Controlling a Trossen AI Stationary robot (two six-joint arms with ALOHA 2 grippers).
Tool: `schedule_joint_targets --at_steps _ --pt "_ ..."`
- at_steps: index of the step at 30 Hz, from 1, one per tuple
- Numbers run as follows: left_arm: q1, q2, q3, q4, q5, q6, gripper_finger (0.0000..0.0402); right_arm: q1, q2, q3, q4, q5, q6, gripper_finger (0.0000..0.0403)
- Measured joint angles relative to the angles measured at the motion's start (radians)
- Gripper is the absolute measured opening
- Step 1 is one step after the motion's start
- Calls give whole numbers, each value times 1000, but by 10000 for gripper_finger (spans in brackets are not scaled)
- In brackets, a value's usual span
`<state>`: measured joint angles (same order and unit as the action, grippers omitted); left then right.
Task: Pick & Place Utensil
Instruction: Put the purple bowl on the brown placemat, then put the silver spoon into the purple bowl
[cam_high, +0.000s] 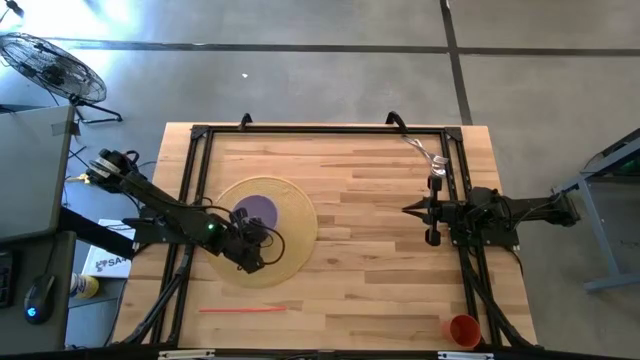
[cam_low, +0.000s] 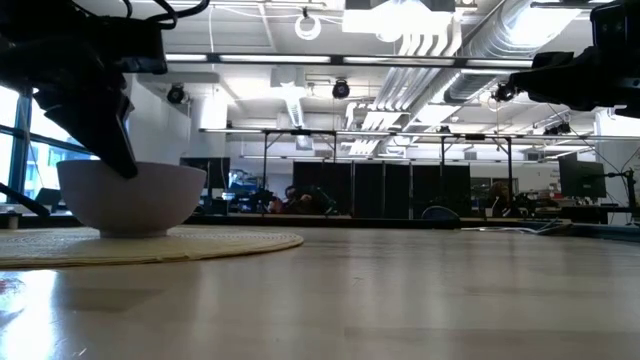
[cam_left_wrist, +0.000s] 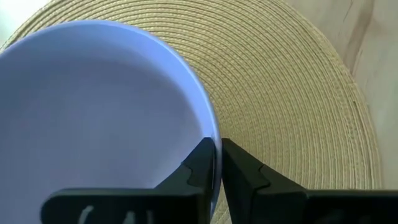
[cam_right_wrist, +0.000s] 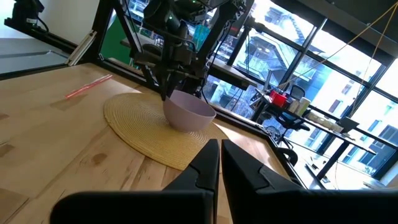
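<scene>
Left gripper (cam_left_wrist: 216, 163) is at the rim of the pale lilac round bowl (cam_left_wrist: 93, 112), one finger on each side of the wall. The jaws stand narrow with a thin gap, and the rim sits in that gap; can't tell whether they're pinching it or letting go. The bowl sits on the round woven straw placemat (cam_high: 290, 250) at the left of the wooden worktop (cam_high: 370, 250).

My read: this is the bowl-setting step, not the utensil step. The utensil looks untouched: a silver metal utensil (cam_high: 428, 155), type unclear, lies at the far right corner of the worktop beside the black frame rail (cam_high: 320, 131).

Right gripper (cam_right_wrist: 220, 163) has its jaws closed on nothing and hangs over the right side of the worktop, just near of the utensil.

Next move probably: left arm clears the bowl, then the right arm opens and reaches for the utensil. The frame rail right beside it leaves little room for the fingers.

Also around:
- a thin red straw-like stick (cam_high: 242, 309) at the near edge
- an orange plastic cup (cam_high: 463, 329) at the near right corner

Neither blocks the line from utensil to bowl.
</scene>
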<state>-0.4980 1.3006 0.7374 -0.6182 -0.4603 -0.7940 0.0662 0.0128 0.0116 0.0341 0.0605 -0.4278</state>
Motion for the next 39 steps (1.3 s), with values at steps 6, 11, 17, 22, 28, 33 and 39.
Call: schedule_joint_targets --at_steps 6,11,17,22,28,33,39 --pt "0 0 33 -7 27 1 55 0 0 0 0 0 0 12" --pt "0 0 74 -38 27 24 98 0 0 0 0 0 0 12" --pt "0 0 122 -105 31 40 145 0 0 0 0 0 0 12" --pt "0 0 223 -166 -36 106 161 0 0 0 0 0 0 12" --pt "0 -2 354 -143 -320 145 163 0 0 0 0 0 0 12" --pt "0 -2 390 -112 -359 169 163 0 0 0 0 0 0 12" --pt "0 -2 390 -64 -243 169 163 0 0 0 0 0 0 12"
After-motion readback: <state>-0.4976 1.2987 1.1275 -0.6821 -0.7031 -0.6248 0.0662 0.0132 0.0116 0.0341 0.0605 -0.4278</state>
